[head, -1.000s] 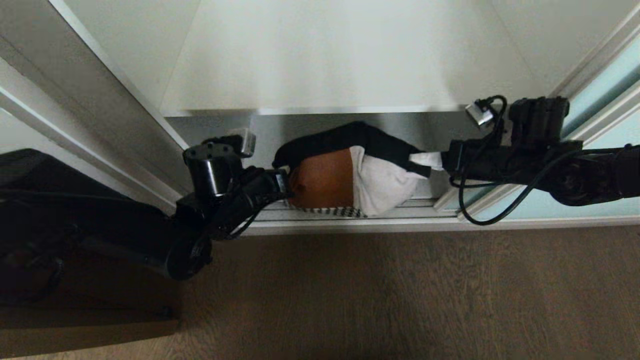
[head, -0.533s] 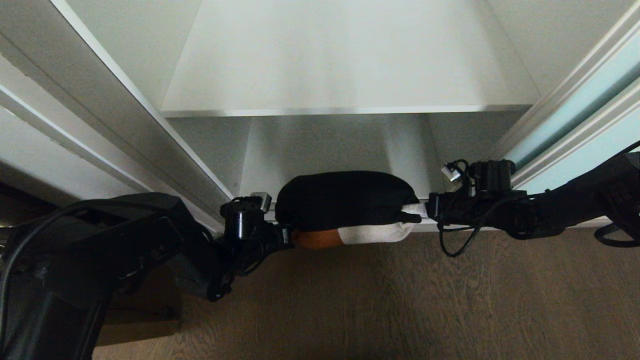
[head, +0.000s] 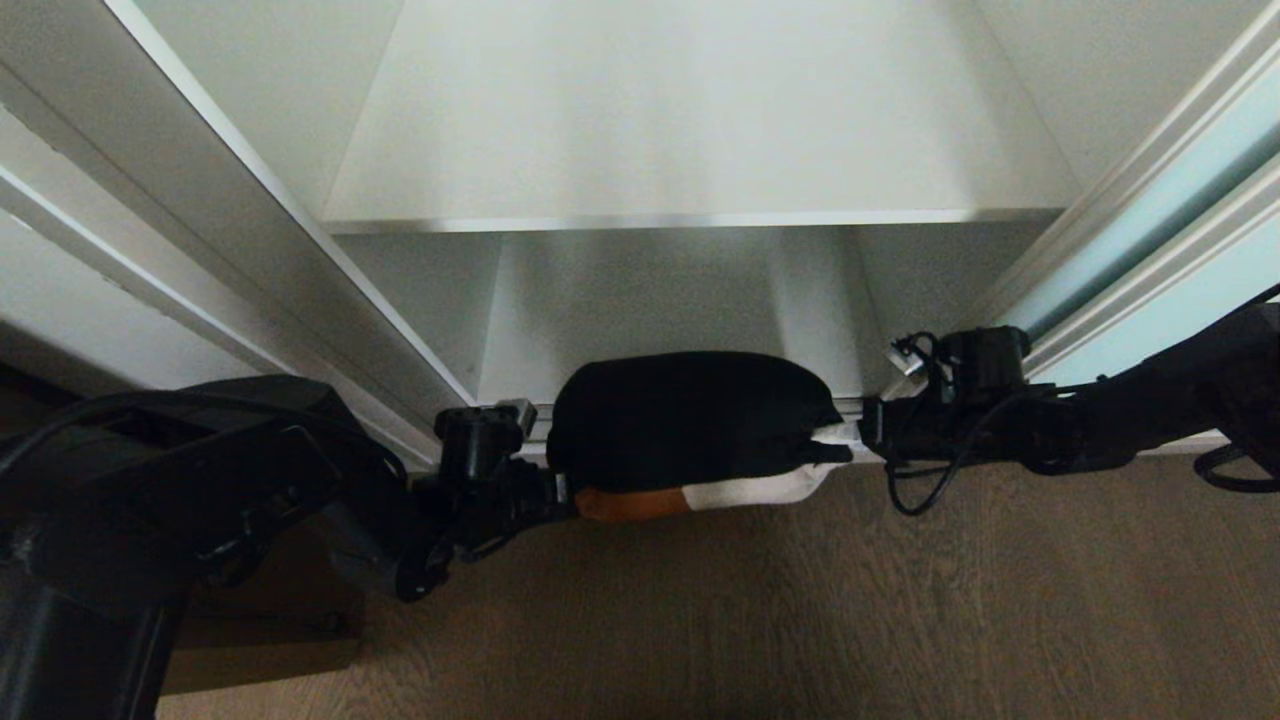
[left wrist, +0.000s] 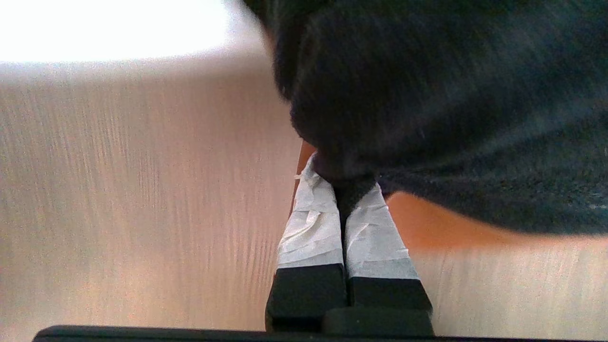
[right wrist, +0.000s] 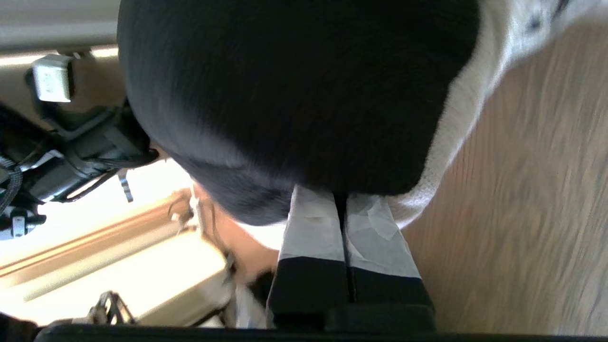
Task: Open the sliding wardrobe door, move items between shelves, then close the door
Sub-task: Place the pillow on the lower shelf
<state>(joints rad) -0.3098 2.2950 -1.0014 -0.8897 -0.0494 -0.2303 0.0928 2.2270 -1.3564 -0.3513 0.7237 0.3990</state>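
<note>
A soft black bundle (head: pixel 690 425) with an orange and white underside hangs between my two grippers, in front of the wardrobe's bottom track. My left gripper (head: pixel 563 492) is shut on its left end, and its taped fingers (left wrist: pixel 313 223) pinch black fabric (left wrist: pixel 451 95). My right gripper (head: pixel 852 438) is shut on the right end, its fingers (right wrist: pixel 375 232) biting into the same bundle (right wrist: pixel 294 85). Above and behind it lies a white shelf (head: pixel 690 140), with a lower shelf (head: pixel 640 300) beneath. The sliding wardrobe door (head: pixel 1150 225) of pale aqua glass stands slid off to the right.
The off-white side post (head: pixel 200 220) borders the opening on the left. Wood floor (head: pixel 800 620) spreads in front of the wardrobe. A brown box (head: pixel 270 640) sits on the floor at the lower left, under my left arm.
Both grippers have drawn the bundle out of the bottom compartment toward me and lowered it. It has turned black side up. In the last half second it moved only slightly.
</note>
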